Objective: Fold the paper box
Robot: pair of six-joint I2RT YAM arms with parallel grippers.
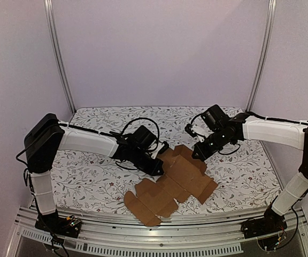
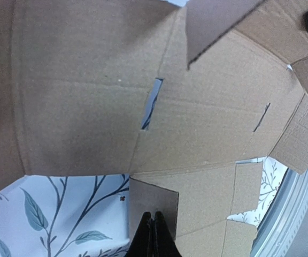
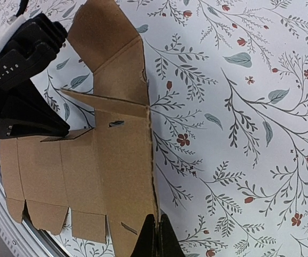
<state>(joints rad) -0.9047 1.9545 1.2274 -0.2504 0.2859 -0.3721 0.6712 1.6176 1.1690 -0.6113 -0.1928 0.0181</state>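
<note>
Top external view: the surface (image 1: 90,176) wears a white cloth printed with leafy sprigs, closed in by plain lilac walls (image 1: 159,48) with aluminium posts (image 1: 60,53) in the far corners and a metal rail (image 1: 143,225) along the 6 o'clock edge. The paper box (image 1: 175,182) is an unfolded brown cardboard sheet lying mostly flat, running from the middle of the surface down toward 7 o'clock, with a few flaps lifted at its far end.

The left claw (image 1: 161,168) meets the sheet's 11 o'clock edge. In the left wrist view its fingers (image 2: 145,241) are clenched tight together, their tips right at the bottom edge of a small raised flap (image 2: 154,203); I cannot tell whether that flap is nipped between them. The right claw (image 1: 196,156) sits at the sheet's 1 o'clock corner. In the right wrist view its fingers (image 3: 167,243) are likewise pressed together, with the long cardboard edge gripped between them.

The left arm (image 1: 87,140) rises from its base at 7 o'clock, bends at a high elbow and stretches low toward the centre. The right arm (image 1: 274,131) mirrors it from 5 o'clock, elbow high at 3 o'clock, wrist angled down to the sheet
</note>
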